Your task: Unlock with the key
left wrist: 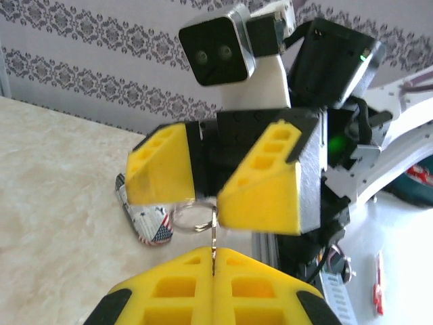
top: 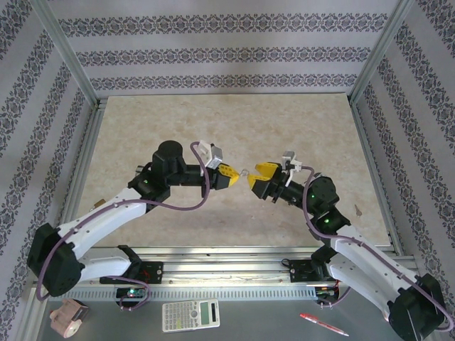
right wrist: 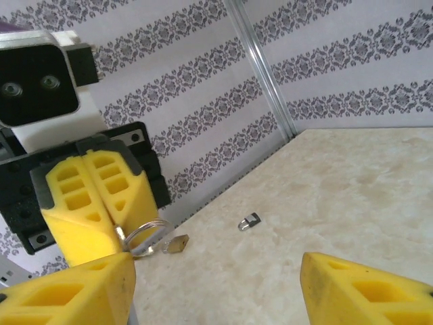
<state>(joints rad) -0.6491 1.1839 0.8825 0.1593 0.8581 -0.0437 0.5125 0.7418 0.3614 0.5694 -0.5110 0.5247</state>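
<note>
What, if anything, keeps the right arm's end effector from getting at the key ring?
Likely yes; nothing visible blocks it. The right end effector stands open facing the left end effector, shut on the key, and the key ring hangs in mid-air just before those open jaws.

On the grey ledge (top: 270, 316) nearest me I see a calculator (top: 190, 315) lying flat, a red pen (top: 323, 324) well to its right and a pinkish tape roll (top: 69, 317) at the far left. Beyond lies the beige marbled table (top: 213, 128), walled by grey-striped patterned wallpaper (top: 213, 50) between metal posts (top: 67, 53).
</note>
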